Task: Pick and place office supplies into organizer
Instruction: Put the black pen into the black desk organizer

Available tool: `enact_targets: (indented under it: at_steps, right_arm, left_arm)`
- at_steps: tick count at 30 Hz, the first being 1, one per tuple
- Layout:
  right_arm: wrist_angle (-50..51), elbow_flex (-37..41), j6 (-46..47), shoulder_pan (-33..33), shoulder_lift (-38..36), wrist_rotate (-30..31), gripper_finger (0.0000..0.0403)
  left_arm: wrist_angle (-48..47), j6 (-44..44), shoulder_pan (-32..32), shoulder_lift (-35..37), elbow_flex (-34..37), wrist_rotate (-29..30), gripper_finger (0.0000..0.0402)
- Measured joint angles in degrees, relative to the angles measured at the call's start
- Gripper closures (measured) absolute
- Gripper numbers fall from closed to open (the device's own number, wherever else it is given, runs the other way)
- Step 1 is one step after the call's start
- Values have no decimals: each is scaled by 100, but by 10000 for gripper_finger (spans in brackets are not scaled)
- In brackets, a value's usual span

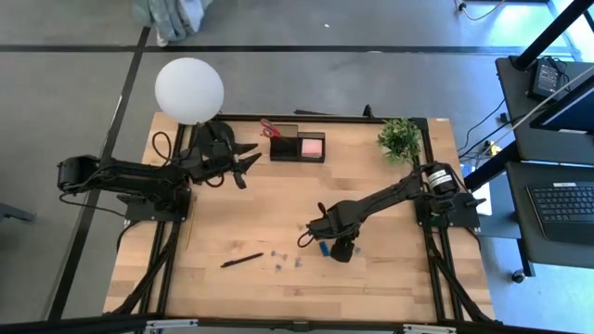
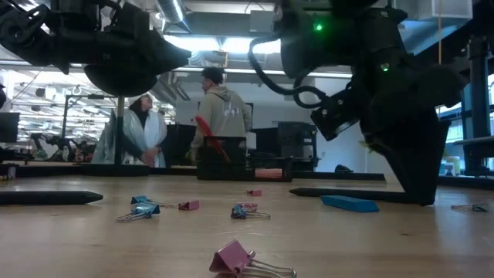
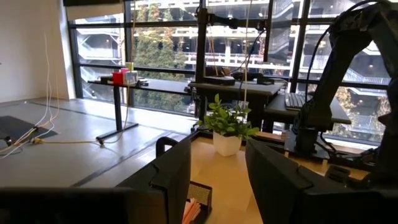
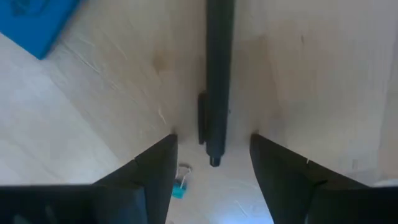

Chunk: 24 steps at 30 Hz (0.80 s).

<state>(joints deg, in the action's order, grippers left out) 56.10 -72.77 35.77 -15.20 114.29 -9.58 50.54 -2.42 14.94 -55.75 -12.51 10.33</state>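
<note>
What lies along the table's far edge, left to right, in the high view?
White globe lamp → left gripper → red-handled scissors → black desk organizer → pink sticky-note pad → green potted plant.

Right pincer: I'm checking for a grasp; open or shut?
Open: the right pincer straddles the black pen on the table, both fingers clear.

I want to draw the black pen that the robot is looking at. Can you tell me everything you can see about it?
The slim black plastic-looking pen lies flat on the pale wooden table. It has a straight round barrel, a clip along one side and a small rounded tip. It rests between the two open fingers of the right pincer, which hangs over it without touching it. A flat blue block lies off to one side, apart from it. In the low view it shows as a dark bar lying on the table.
</note>
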Motion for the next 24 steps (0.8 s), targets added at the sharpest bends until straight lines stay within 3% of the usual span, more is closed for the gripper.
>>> enact_targets:
  at_steps: [24]
  right_arm:
    - [-184, 187, -50, -9, 10, 399, 295]
  left_arm:
    - [68, 17, 4, 0, -2, 0, 254]
